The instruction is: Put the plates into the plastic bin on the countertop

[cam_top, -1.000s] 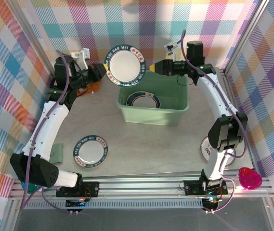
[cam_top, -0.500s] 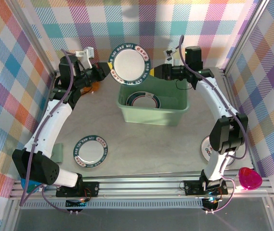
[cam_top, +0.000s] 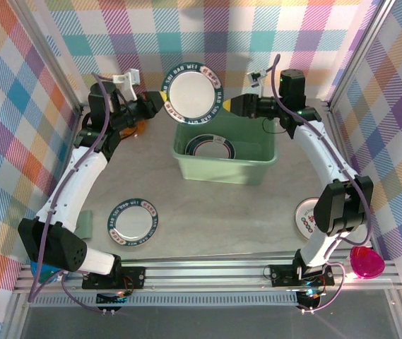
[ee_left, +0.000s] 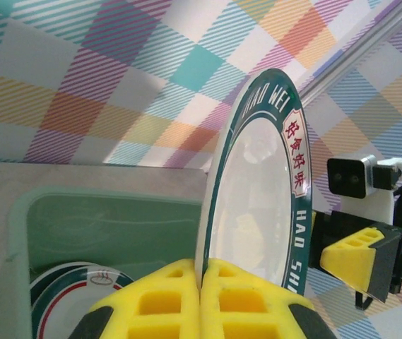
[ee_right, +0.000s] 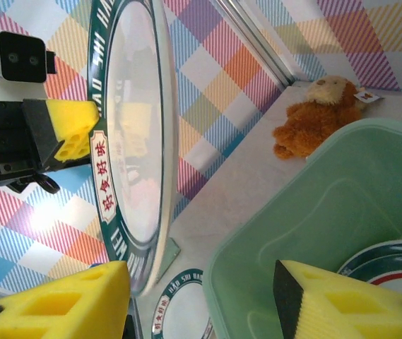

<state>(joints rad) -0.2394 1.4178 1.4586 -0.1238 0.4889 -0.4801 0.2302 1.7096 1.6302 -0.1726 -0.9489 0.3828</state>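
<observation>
Right wrist view: brown plush toy (ee_right: 312, 120) near plastic bin (ee_right: 285, 212)

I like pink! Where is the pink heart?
In the top view, the pink heart sits in the near right corner, right of a plate.

On the raised plate (ee_left: 257, 205) you can read "HAO WEI" in white capitals along the dark green rim. Next to it, a red panel carries white Chinese characters. Lower down, more lettering begins "HAO SH".
</observation>
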